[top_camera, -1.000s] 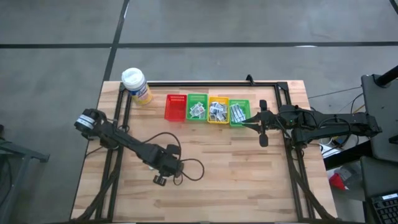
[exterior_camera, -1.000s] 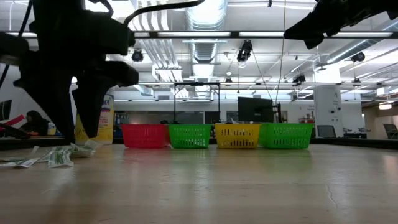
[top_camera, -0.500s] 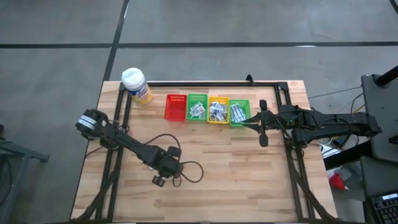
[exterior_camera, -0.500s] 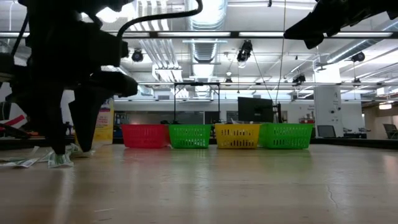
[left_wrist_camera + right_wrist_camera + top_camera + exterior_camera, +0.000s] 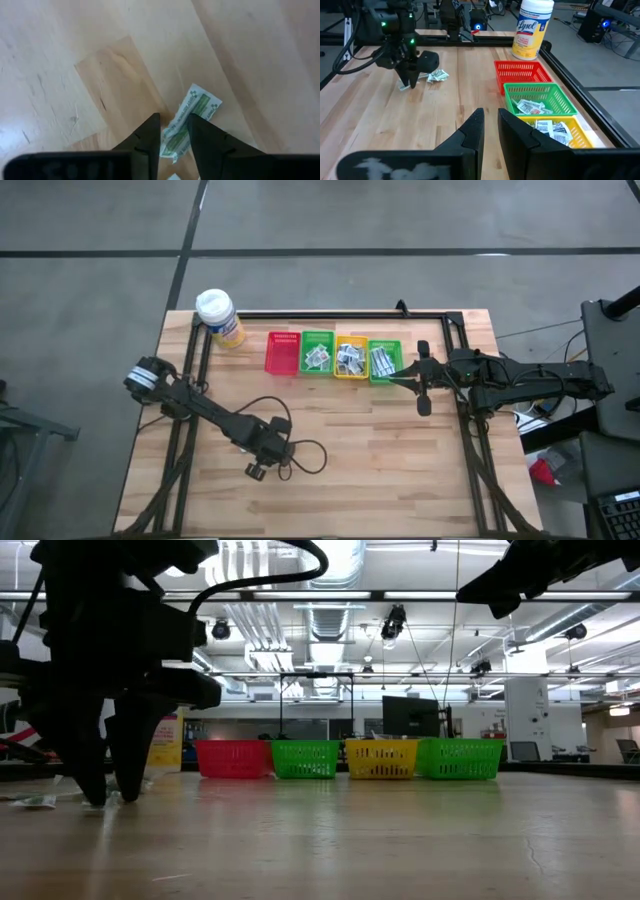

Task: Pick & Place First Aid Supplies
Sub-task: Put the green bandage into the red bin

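A: Starting nearest you, what is your left gripper [image 5: 173,131] doing?

B: It is pointing straight down at the table [image 5: 400,470], well in front of the red basket [image 5: 282,353] and a little to its left. In the left wrist view its two fingers are standing either side of a green-printed packet [image 5: 192,118] that is lying flat on the wood. The jaws are narrowed around the packet's near end, but you cannot tell whether they are actually pinching it.

A: Are other packets lying around it?

B: Yes. In the right wrist view a small heap of loose packets [image 5: 436,75] is sitting just beside that gripper, on the side toward the red basket's row. In the low view one more packet [image 5: 38,801] is lying flat on the table to the gripper's left.

A: And farther back?

B: The row of baskets is running rightward from the red basket: green basket [image 5: 317,353], yellow basket [image 5: 350,358], second green basket [image 5: 384,361], all touching. The three right of the red one are holding sorted packets [image 5: 349,359]. The yellow bottle [image 5: 219,317] is standing upright just left of the red basket, slightly behind it.

A: Your right gripper [image 5: 420,385]?

B: It is hovering at the far end of the row from the red basket, just beyond the second green basket. Its jaws are standing slightly apart, gripping nothing.
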